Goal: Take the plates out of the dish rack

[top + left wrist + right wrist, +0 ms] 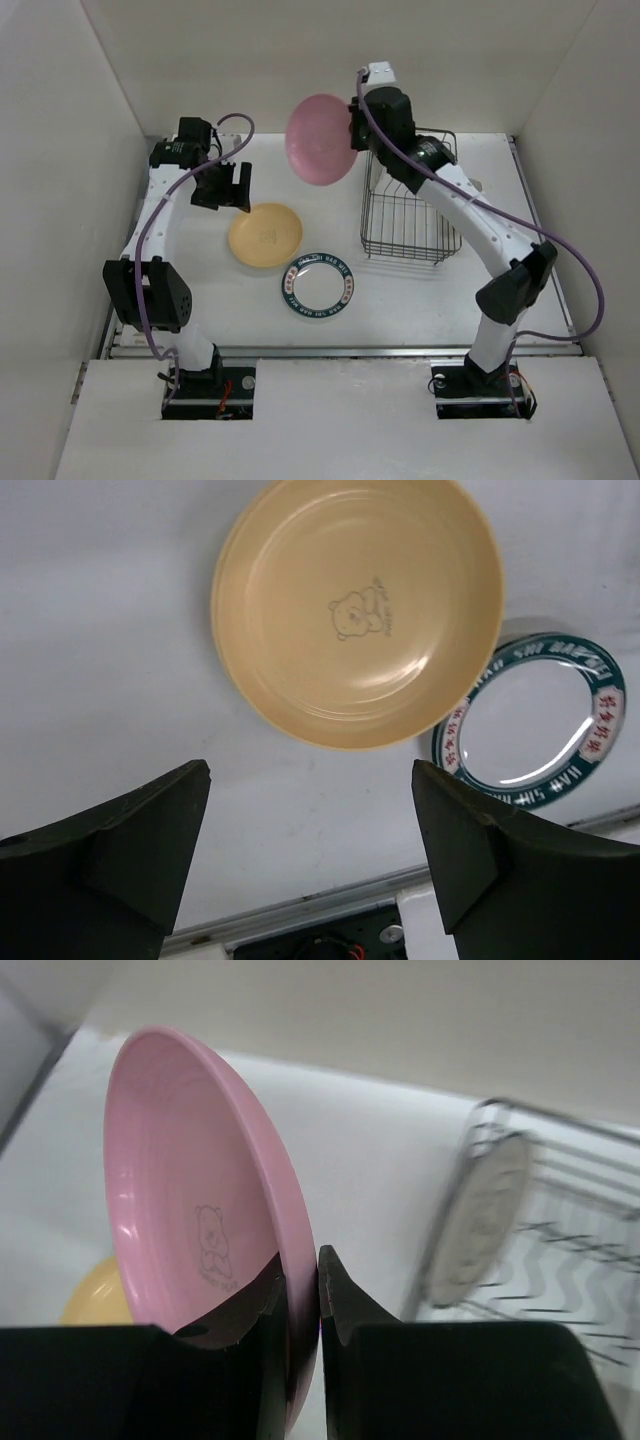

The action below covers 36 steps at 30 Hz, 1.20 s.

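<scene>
- right gripper point(300, 1272) pinches the pink plate point(190, 1190) by its rim, holding it upright in the air left of the dish rack point(405, 225).
- left gripper point(310, 780), jaws spread wide and empty, hovers over the yellow plate point(355, 610) beside a green-rimmed plate point(535, 720).

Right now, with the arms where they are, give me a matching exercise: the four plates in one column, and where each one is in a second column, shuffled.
1. pink plate
2. yellow plate
3. dark-rimmed plate
4. cream plate

A. standing on edge in the dish rack
B. flat on the table, close to the open left gripper
C. clamped in the right gripper, off the table
D. flat on the table, closest to its near edge

Pairs: 1-C, 2-B, 3-D, 4-A
</scene>
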Tool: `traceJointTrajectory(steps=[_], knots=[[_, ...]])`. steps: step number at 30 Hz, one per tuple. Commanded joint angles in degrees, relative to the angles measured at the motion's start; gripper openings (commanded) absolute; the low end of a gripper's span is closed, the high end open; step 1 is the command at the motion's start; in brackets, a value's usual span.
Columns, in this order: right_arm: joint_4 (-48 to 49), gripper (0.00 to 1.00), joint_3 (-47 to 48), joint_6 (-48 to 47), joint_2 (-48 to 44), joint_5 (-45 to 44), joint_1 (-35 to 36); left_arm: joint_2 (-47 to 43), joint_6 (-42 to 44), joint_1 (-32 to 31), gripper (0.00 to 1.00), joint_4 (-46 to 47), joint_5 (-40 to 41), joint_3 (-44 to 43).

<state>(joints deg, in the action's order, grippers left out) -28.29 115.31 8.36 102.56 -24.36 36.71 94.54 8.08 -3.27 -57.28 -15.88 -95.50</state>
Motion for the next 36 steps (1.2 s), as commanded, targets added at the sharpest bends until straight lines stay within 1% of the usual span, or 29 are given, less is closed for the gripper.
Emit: traceJointTrajectory(steps=[1, 2, 4, 5, 7, 8, 11, 12, 13, 14, 15, 17, 20, 23, 24, 27, 28, 30, 31, 32, 34, 35, 36], knots=[[4.83, 0.0, -1.06, 7.54, 6.39, 22.32, 1.87, -1.55, -3.49, 0.28, 0.8, 1.81, 8.64, -1.79], [4.83, 0.0, -0.44, 8.77, 8.07, 24.08, 1.88, -1.55, -4.11, 0.28, 0.8, 1.82, 14.33, -1.79], [5.35, 0.0, 1.23, 10.09, 12.37, 29.35, 3.36, -1.55, -5.17, 1.59, 0.84, 1.82, 18.24, -1.79], [6.14, 0.0, 1.24, 10.88, 13.62, 31.2, 3.37, -1.55, -5.7, 2.29, 0.84, 1.82, 19.21, -1.27], [8.41, 0.0, 1.24, 11.41, 15.73, 35.93, 4.59, -1.55, -6.58, 4.4, 0.84, 1.82, 19.22, -0.65], [8.95, 0.0, 1.24, 11.42, 17.83, 36.57, 4.6, -1.55, -6.58, 4.41, 0.84, 1.82, 19.22, -0.65], [7.74, 0.0, 3.07, 12.03, 22.57, 36.05, 5.74, -1.55, -7.11, 5.11, 0.84, 1.82, 19.22, 0.57], [6.94, 0.02, 3.6, 12.03, 23.81, 35.27, 5.74, -1.55, -7.11, 5.11, 0.84, 1.82, 19.22, 0.58], [5.28, 0.21, 4.65, 12.03, 26.0, 35.26, 5.74, -1.55, -7.11, 5.11, 0.84, 1.82, 19.74, 0.58], [4.31, 0.33, 4.66, 12.03, 26.02, 34.56, 5.74, -1.55, -7.11, 5.11, 0.84, 1.82, 19.75, 1.1], [3.43, 0.45, 5.53, 11.51, 27.85, 34.55, 5.74, -1.55, -7.11, 5.11, 0.84, 1.82, 20.27, 1.11], [1.67, 0.62, 6.15, 9.66, 28.48, 34.55, 5.74, -1.55, -7.11, 5.11, 0.84, 1.82, 20.27, 1.11], [0.08, 0.68, 6.16, 7.38, 27.96, 31.4, 6.36, -1.55, -7.11, 5.11, 0.84, 1.82, 20.27, 1.11], [-1.85, 0.71, 6.15, 4.22, 25.24, 23.86, 7.67, -1.55, -7.11, 5.11, 0.84, 1.82, 20.27, 1.11], [-3.16, 0.73, 6.16, 3.34, 24.53, 18.96, 8.2, -1.03, -7.11, 5.64, 0.84, 1.82, 20.27, 1.11], [-6.15, 0.75, 9.05, -0.01, 22.16, 11.64, 8.73, -1.03, -7.11, 5.64, 0.84, 1.82, 20.27, 1.11], [-8.16, 0.75, 10.71, -0.01, 21.54, 6.92, 8.73, -1.03, -7.11, 5.64, 0.84, 1.82, 20.27, 0.59], [-8.8, 0.79, 10.73, 0.77, 18.39, 1.01, 8.73, -1.03, -7.11, 5.64, 0.84, 1.82, 20.27, 0.58], [-8.8, 0.83, 10.73, 1.39, 17.07, -2.5, 8.73, -1.03, -7.11, 5.64, 0.84, 1.82, 20.27, 0.58], [-9.32, 0.83, 10.73, 1.92, 14.79, -9.06, 8.73, -1.03, -7.11, 5.64, 0.84, 1.82, 20.27, 0.58], [-10.19, 0.83, 11.26, 3.15, 13.19, -13.68, 7.07, -1.03, -7.11, 5.64, 0.84, 1.82, 20.27, 0.58], [-12.12, 0.83, 13.08, 4.02, 13.19, -17.0, 5.15, -1.03, -7.11, 5.64, 0.84, 1.82, 20.27, 0.58], [-13.27, 0.83, 13.8, 4.9, 12.67, -18.43, 4.08, -1.03, -7.11, 5.64, 0.84, 1.82, 20.27, 0.58]])
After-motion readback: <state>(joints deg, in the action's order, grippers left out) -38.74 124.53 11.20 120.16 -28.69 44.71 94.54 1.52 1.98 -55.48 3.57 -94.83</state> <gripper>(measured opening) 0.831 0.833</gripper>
